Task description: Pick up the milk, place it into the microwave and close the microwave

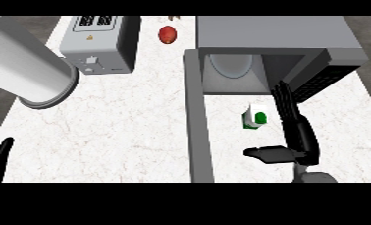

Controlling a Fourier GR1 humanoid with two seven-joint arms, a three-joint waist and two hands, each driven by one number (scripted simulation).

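We see the milk carton (255, 117) standing on the white marble counter (130, 121), just in front of the open microwave (279, 47) and to the right of its swung-out door (197, 121). The carton is small, white with a green cap and green lower edge.

Our right hand (299, 135) is beside it on the carton's right. The fingers (286, 102) are straight and extended toward the microwave's mouth, lying alongside the carton but apart from it, with a strip of counter showing between. The thumb (268, 153) sticks out to the left, nearer to us than the carton, also not touching it. So the hand is released, grasping nothing, and the milk sits in the space bounded by fingers and thumb.

Inside the microwave we can make out a pale round turntable (232, 64).

Our left hand (6, 153) shows only as a dark sliver at the lower left edge (we cannot tell its finger state).

Farther back stand a toaster (101, 42), a red apple (167, 34) and a large grey cylinder (33, 71), well apart from the carton.
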